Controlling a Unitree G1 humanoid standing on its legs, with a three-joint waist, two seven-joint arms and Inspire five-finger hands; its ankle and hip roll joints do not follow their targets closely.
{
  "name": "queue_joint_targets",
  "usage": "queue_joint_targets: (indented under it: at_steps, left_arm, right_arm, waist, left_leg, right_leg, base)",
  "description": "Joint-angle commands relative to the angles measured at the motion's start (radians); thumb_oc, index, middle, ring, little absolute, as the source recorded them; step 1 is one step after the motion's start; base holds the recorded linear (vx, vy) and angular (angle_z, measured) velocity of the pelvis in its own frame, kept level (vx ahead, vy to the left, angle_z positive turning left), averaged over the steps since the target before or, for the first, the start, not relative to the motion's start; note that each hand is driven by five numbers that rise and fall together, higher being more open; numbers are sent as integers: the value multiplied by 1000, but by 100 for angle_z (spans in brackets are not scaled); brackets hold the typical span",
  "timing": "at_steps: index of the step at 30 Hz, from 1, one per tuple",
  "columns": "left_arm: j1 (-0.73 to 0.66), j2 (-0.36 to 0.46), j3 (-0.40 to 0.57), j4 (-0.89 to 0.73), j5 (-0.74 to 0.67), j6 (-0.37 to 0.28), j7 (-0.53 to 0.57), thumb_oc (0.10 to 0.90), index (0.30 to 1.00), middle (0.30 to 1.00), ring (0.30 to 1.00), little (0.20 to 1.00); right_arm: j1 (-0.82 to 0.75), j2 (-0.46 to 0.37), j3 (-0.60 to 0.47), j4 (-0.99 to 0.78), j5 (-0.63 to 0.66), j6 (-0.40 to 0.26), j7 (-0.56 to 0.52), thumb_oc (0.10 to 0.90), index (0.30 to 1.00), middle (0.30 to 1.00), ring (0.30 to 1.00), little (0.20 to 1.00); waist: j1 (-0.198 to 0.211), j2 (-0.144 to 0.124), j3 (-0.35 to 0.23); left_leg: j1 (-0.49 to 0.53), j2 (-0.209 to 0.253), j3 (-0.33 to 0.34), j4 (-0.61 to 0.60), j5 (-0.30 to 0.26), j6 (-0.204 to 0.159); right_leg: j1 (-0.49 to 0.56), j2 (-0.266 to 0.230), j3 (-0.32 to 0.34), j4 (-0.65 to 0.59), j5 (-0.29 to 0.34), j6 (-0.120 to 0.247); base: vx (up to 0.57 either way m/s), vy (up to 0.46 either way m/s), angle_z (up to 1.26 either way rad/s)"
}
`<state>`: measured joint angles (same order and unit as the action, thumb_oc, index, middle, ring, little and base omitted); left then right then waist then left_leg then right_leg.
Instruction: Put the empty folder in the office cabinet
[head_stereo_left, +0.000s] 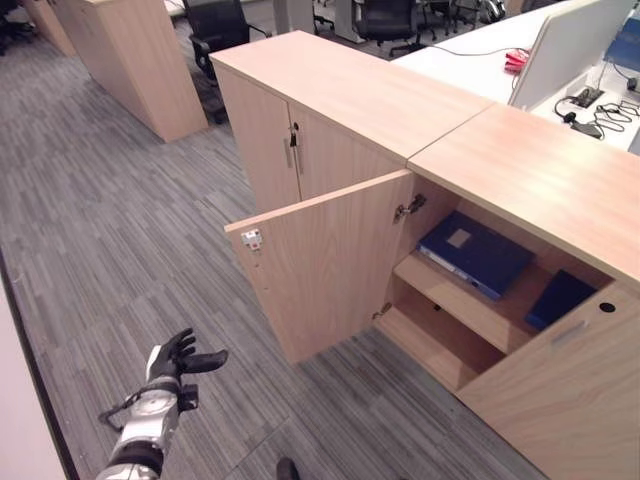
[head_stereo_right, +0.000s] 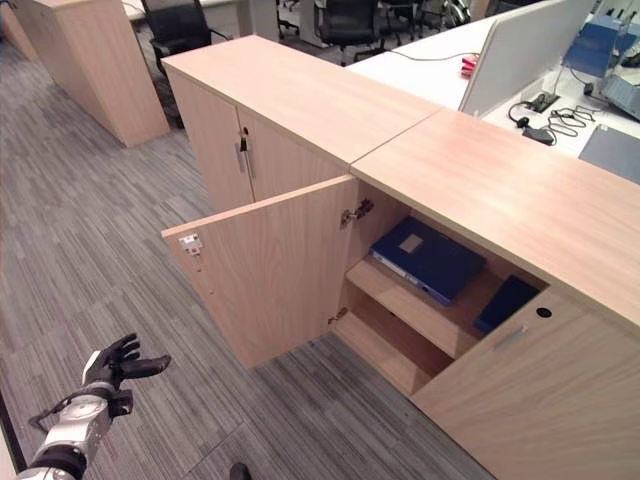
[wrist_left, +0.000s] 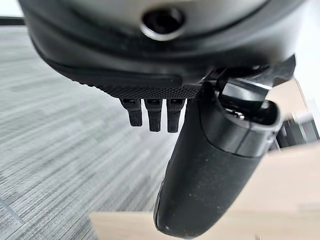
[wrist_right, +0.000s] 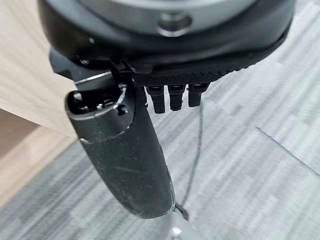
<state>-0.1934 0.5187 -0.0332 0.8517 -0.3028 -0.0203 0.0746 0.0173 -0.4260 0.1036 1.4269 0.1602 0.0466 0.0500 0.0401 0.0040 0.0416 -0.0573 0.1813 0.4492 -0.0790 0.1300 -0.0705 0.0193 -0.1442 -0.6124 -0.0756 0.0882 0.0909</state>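
The wooden office cabinet (head_stereo_left: 520, 170) stands with only the left door (head_stereo_left: 325, 265) swung out toward me; the right door (head_stereo_left: 570, 400), at the lower right, is shut. A blue folder (head_stereo_left: 475, 255) lies flat on its upper shelf (head_stereo_left: 470, 305). A second dark blue folder (head_stereo_left: 558, 298) lies to its right. My left hand (head_stereo_left: 180, 358) hangs low over the carpet, left of the open door, open and holding nothing. The right wrist view shows my right hand (wrist_right: 170, 95) open and holding nothing, above carpet beside a wooden panel (wrist_right: 25, 75).
A closed cabinet (head_stereo_left: 290, 130) with metal handles adjoins the open one on the left. Another wooden unit (head_stereo_left: 130, 60) stands at the far left. Office chairs (head_stereo_left: 215, 30) and a white desk with a divider (head_stereo_left: 570, 45) lie behind. Grey striped carpet (head_stereo_left: 120, 230) covers the floor.
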Motion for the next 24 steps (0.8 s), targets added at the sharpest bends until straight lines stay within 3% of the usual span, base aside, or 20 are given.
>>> queue_joint_targets:
  at_steps: [1,12,20,24]
  left_arm:
    - [-217,62,-42,-80,64,-55,-9,800,900,900,900,900]
    - [-550,-69,-255,138,72,-38,-32,800,900,900,900,900]
    - [-726,-121,-231,362,-67,-31,1,800,900,900,900,900]
    - [-761,-135,-249,347,-74,-39,3,800,900,900,900,900]
  right_arm:
    - [-81,-14,-17,78,-3,18,12,800,900,900,900,900]
    - [-137,-56,-9,135,14,37,17,800,900,900,900,900]
    - [-163,-62,26,138,9,46,9,800,900,900,900,900]
    - [-167,-66,27,153,26,47,5,800,900,900,900,900]
  waist:
    - [-6,-34,5]
    - [-62,-52,-30]
    - [-95,-64,-45]
    - [-105,-71,-45]
  left_leg:
    - [-26,-21,-54,-3,-45,-12]
    - [20,-53,-25,-8,-79,7]
    - [41,-48,-9,-8,-80,5]
    - [49,-39,1,-8,-77,1]
  right_leg:
    - [58,-52,19,-10,-41,74]
    - [43,-65,45,-12,-16,92]
    - [29,-51,67,-12,-14,89]
    - [21,-42,77,-12,-14,88]
  base:
    - [43,108,-7]
    - [18,44,-6]
    - [17,-22,-8]
    - [14,-42,-8]
